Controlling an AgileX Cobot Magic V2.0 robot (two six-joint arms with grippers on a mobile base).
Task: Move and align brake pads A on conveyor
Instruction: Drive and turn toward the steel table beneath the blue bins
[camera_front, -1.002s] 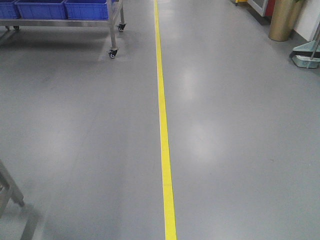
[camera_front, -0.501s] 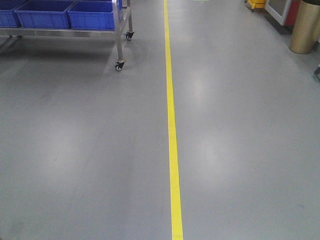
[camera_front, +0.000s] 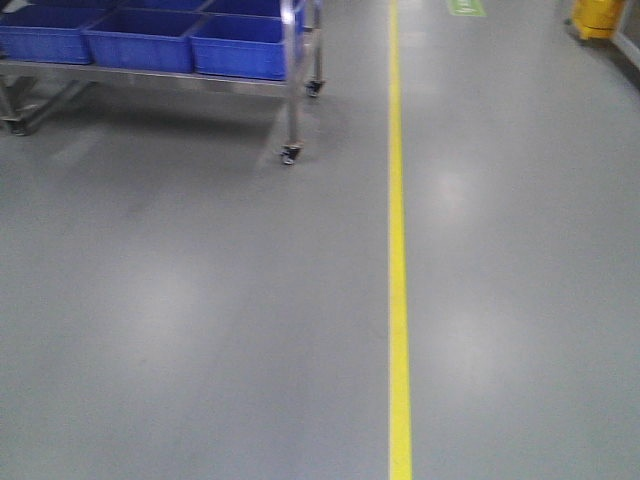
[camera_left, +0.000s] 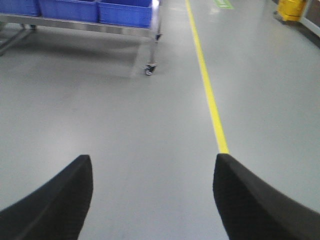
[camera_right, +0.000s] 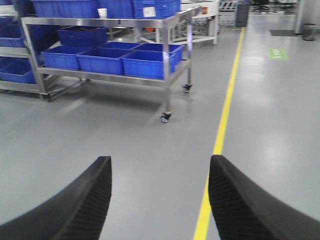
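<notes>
The brake pads A and the conveyor are out of view in every frame. My left gripper (camera_left: 152, 162) is open, its two black fingers spread wide over bare grey floor with nothing between them. My right gripper (camera_right: 160, 162) is also open and empty above the floor. Neither gripper shows in the front view.
A steel wheeled cart (camera_front: 292, 95) carrying blue bins (camera_front: 240, 45) stands at the upper left; it also shows as the cart (camera_left: 152, 45) and the cart (camera_right: 167, 65). A yellow floor line (camera_front: 399, 300) runs up the grey floor. A yellow object (camera_front: 597, 18) sits at the far right.
The front view has swung: the yellow line and the cart with blue bins have shifted rightward, and the brass bin and dustpan at the right have left the frame.
</notes>
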